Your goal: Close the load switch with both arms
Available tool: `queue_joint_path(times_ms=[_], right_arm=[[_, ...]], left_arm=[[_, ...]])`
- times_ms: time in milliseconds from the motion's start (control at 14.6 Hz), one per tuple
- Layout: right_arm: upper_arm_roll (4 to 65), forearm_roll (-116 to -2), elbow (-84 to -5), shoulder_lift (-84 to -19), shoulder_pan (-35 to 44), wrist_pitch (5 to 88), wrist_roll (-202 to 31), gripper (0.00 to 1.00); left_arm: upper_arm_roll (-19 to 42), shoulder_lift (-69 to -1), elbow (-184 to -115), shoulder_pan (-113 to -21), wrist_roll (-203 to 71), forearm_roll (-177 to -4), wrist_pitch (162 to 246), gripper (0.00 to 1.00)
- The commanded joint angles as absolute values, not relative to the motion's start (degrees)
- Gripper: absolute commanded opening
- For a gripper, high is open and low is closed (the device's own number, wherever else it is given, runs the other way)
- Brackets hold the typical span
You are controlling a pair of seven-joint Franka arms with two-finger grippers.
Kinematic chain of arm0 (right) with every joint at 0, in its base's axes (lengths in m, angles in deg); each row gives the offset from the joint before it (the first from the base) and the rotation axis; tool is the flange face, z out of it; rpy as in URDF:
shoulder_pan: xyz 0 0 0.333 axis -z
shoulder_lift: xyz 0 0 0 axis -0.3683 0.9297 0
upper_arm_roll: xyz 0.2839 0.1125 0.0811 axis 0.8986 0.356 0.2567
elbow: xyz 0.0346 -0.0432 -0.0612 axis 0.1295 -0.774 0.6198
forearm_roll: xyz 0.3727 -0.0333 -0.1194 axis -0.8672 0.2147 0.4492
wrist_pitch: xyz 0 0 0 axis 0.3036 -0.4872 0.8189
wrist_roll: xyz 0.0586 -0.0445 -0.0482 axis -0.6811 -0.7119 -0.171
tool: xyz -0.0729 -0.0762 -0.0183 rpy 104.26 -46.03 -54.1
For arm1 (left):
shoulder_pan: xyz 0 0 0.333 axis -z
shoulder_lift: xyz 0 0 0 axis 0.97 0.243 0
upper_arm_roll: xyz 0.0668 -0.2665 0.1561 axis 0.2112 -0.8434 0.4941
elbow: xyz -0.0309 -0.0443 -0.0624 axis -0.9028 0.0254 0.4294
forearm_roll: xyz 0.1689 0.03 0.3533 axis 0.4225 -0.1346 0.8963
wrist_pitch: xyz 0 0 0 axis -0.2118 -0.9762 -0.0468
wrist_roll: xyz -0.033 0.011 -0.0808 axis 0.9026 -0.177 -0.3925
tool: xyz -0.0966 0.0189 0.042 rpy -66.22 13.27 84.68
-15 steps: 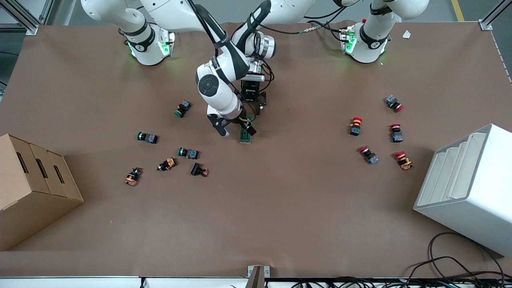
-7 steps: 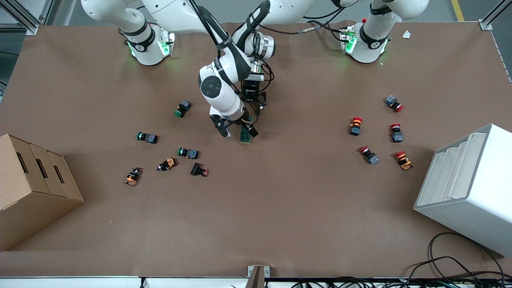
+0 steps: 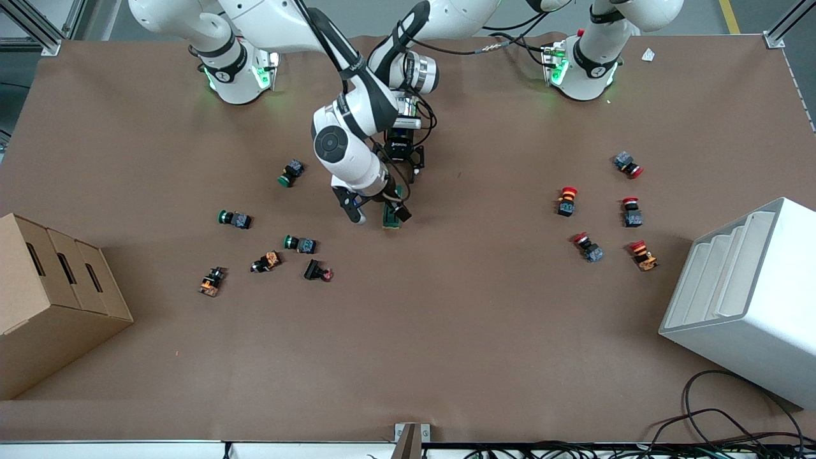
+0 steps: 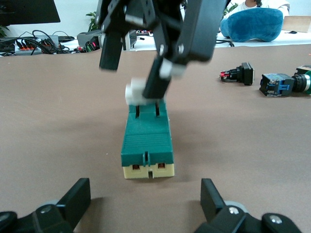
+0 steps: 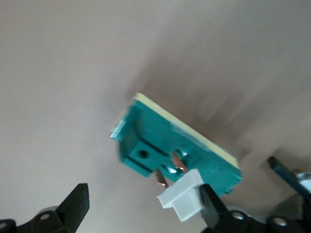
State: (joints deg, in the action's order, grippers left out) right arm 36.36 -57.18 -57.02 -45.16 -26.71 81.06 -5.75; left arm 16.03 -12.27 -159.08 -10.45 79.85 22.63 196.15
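Observation:
The load switch [image 3: 391,217], a dark green block on a cream base, lies on the brown table mid-way between the arms' ends. Its white lever [image 4: 136,91] stands raised at one end. My right gripper [image 3: 376,211] is open over the switch, with one finger touching the lever [image 5: 184,198]. In the right wrist view the gripper [image 5: 143,201] straddles the lever end of the switch [image 5: 165,145]. My left gripper [image 3: 403,176] is open and low, just short of the switch's other end [image 4: 146,145]. Its fingers [image 4: 77,199] stand wider than the block and do not touch it.
Green push-buttons [image 3: 291,172] [image 3: 234,219] [image 3: 299,243] and orange and black ones [image 3: 266,261] lie toward the right arm's end. Red-capped buttons [image 3: 566,201] lie toward the left arm's end. A cardboard box [image 3: 51,299] and a white bin [image 3: 746,299] stand at the table's ends.
My right gripper has shifted slightly over the switch, its finger staying at the lever. The left gripper and the switch have not visibly moved.

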Motion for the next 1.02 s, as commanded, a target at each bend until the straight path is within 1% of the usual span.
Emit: queue_joint_path(times_ms=[0,547,752,957], right_arm=[[36.2,-57.3,-52.3,-42.9,-24.3,81.6,-6.8,1.0],[35.9,-57.0,-48.9,-38.1,-24.1,81.9,-8.6,1.0],[35.8,-56.9,-46.4,-35.8,-23.7,82.0,-9.0,1.0],[35.8,-56.9,-44.9,-35.4,-21.3,81.4,-9.5,1.0]], left_arm=[[16.2,-9.2,-157.5,-10.1,78.4,19.9,197.2,0.99],[16.6,-8.6,-157.5,-10.5,78.2,19.1,197.2,0.99],[16.9,-8.6,-157.5,-10.7,78.2,19.1,197.2,0.99],[16.9,-9.1,-157.6,-10.7,78.0,18.3,197.2,0.99]])
